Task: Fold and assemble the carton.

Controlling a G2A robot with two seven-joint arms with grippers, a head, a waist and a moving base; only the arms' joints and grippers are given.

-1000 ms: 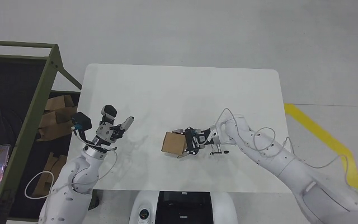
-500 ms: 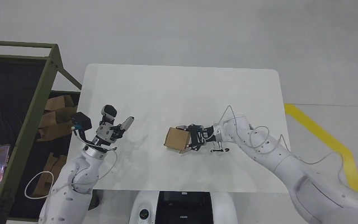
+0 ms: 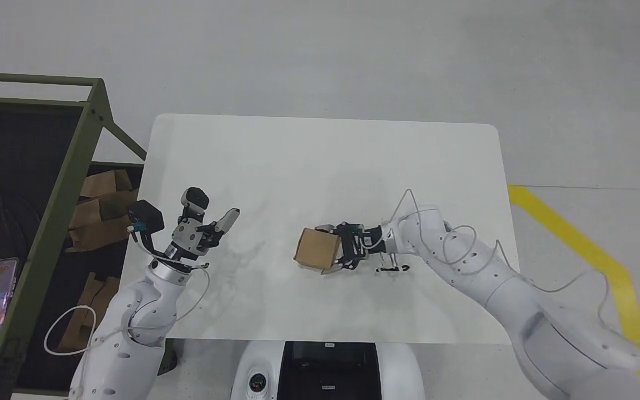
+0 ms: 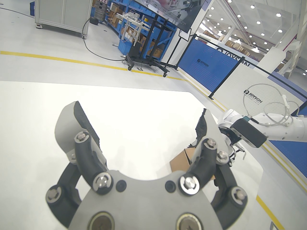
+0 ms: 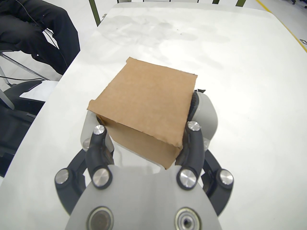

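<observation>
Right gripper [image 5: 146,107] is clamped on the carton [image 5: 148,101] — its fingers [image 5: 203,113] press against two opposite side walls of the brown box, at the end closest to the wrist. The carton is folded into a box shape. Its broad top panel is closed and slightly overhangs the wall below, with a ragged edge at one corner. The box is tilted a little. Whether its underside touches the table [image 5: 168,29] or hangs just above it is hard to judge from these angles.

In the top view the carton [image 3: 316,249] is near the front middle of the white table [image 3: 320,160]. The right gripper [image 3: 341,248] is on the side toward its own arm, which lies low across the tabletop. Well apart, near the table's left edge, the left gripper [image 3: 214,207] is held above the surface, fingers spread wide and released. From that wrist, the left gripper [image 4: 140,116] shows the same spread, and part of the carton [image 4: 181,162] appears just past one finger.

Beyond the table's left edge stands a green-framed rack [image 3: 95,100] holding brown cardboard pieces [image 3: 100,200]. Off the right side, a yellow line [image 3: 560,225] runs across the floor.
</observation>
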